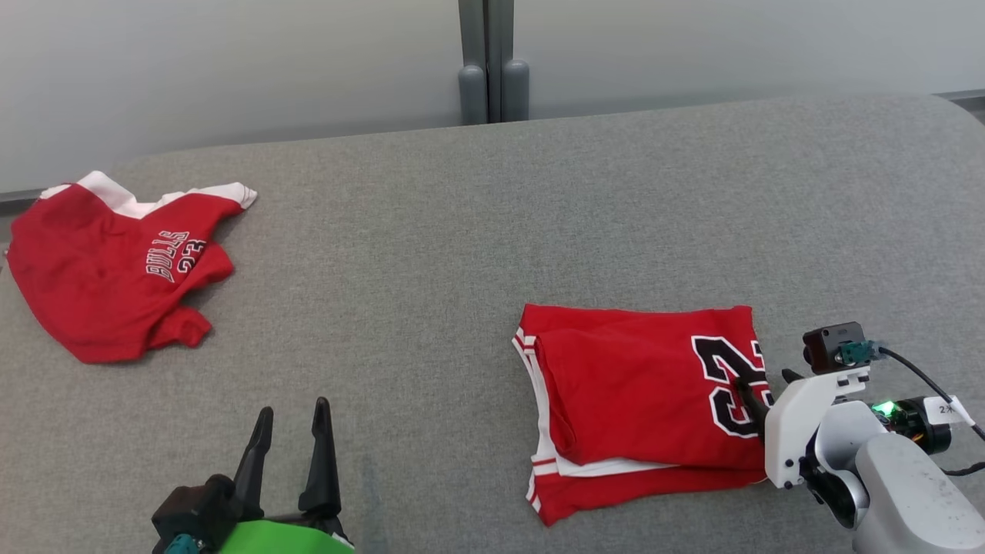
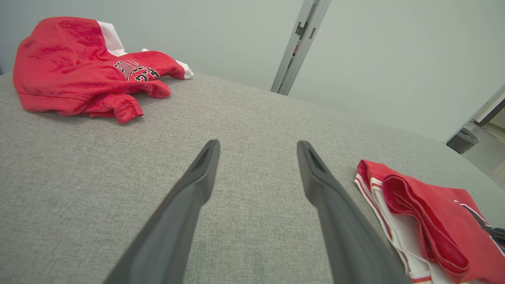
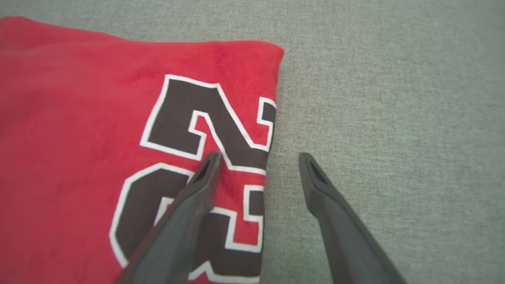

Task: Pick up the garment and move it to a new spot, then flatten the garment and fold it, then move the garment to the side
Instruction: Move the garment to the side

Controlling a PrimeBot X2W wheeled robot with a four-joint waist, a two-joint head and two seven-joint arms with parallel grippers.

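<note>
From where I stand I count two red garments on the grey fabric bench (image 1: 431,254), and two claws over it. The folded garment (image 1: 639,400) lies at the robot's right front as a neat rectangle. White-striped edges show along its left side, and a big black number outlined in white sits near its right edge. The crumpled garment (image 1: 100,277), also red with white trim and black lettering, lies in a heap at the far left corner, well apart from the folded one. Bare grey fabric stretches between them. The right claw (image 3: 259,156) stands with its two dark fingers spread wide across the folded garment's right edge. One finger (image 3: 189,205) is over the black number and the other is over the bare bench just beside the cloth. It grips nothing, and I cannot tell whether the finger over the number touches the cloth. The left claw (image 1: 294,408) hangs at the near left, fingers apart too and holding nothing, with plain bench under it. It sits between the two garments but close to neither. Behind the bench stands a pale wall (image 1: 231,69) with a grey upright post (image 1: 492,61) at its middle.
</note>
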